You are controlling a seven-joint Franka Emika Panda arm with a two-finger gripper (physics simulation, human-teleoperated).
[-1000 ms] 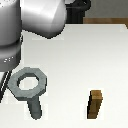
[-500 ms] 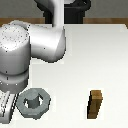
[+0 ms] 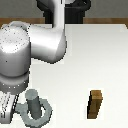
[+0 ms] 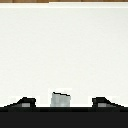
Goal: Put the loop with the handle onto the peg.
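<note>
Exterior view first: compared with half a second ago, the scene near the brown block [image 3: 95, 104] reads quite differently. Back then the loop with the handle [image 3: 41, 116] was held in the air over the peg, well off to the block's side toward the exterior view's left, with an empty-looking hole. Now a grey upright cylinder, the peg [image 3: 33, 101], stands up through the middle of that ring, so the loop sits around the peg's foot. The arm's bulky white body has also swung lower and closer, filling much more of the frame on that same side, far from the block.

As I judge it, the loop is effectively on the peg, and the task looks finished or very nearly so; what remains is for the arm to back away without dragging the ring.

The gripper [image 3: 11, 111] is low beside the ring, on the side away from the block, where the handle tab would be. From the wrist view, the two dark fingertips [image 4: 24, 103] stand wide apart with a small grey piece [image 4: 60, 99] between them, not touching either, so the jaws look spread and holding nothing. I can't tell whether that grey piece is the handle or the peg's top.
</note>
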